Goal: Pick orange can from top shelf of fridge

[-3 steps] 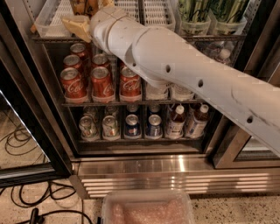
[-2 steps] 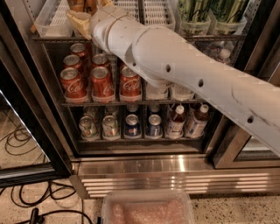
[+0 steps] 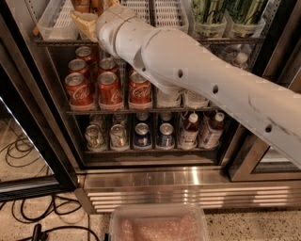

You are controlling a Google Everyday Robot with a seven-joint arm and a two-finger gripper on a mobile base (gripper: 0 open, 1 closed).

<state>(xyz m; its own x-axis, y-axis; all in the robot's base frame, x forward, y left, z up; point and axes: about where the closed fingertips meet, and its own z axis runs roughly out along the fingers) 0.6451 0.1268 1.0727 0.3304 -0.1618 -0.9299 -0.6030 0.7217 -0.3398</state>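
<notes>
The fridge (image 3: 155, 181) stands open with a black frame and a steel slatted base. Its top shelf (image 3: 56, 26) holds white slotted lane trays. The orange can (image 3: 83, 5) stands at the top edge of the view on the left of that shelf, mostly cut off. My white arm (image 3: 188, 75) reaches in from the right. My gripper (image 3: 90, 16) is at the orange can, its beige end low against the can's front. The arm's wrist hides the contact.
Tall green-striped cans (image 3: 207, 12) stand on the right of the top shelf. Red cola cans (image 3: 110, 87) fill the middle rack, with small cans and bottles (image 3: 188, 132) below. Cables (image 3: 28, 207) lie on the floor at left. A clear tray (image 3: 160, 223) sits at the bottom.
My gripper has closed at the orange can. The arm has barely shifted, and the cans on the racks have not moved.
</notes>
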